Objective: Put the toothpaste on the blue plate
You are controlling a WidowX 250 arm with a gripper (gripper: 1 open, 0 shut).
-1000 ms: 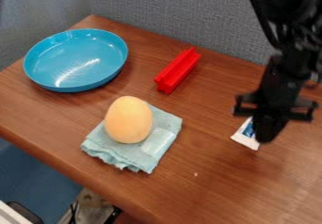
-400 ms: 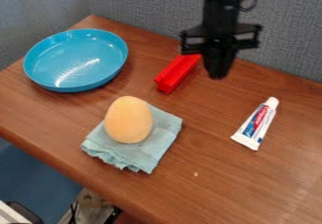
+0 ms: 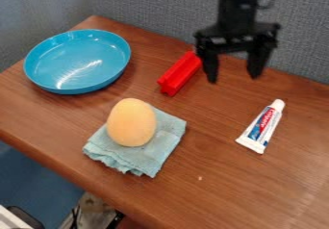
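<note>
The gripper (image 3: pixel 234 67) hangs with its jaws spread wide, holding nothing, just beside the red block (image 3: pixel 180 71). The toothpaste (image 3: pixel 261 125) lies flat on the table (image 3: pixel 52 113), well apart from the blue plate (image 3: pixel 77 62).

The toothpaste (image 3: pixel 261 125) is a small flat white tube with red and blue print, lying flat on the wooden table at the right, its length running from near left to far right with one end pointing away toward the far right. The blue plate (image 3: pixel 77 61) is a round, shallow, glossy bright-blue dish sitting upright at the far left, holding nothing, well apart from the tube.
</note>
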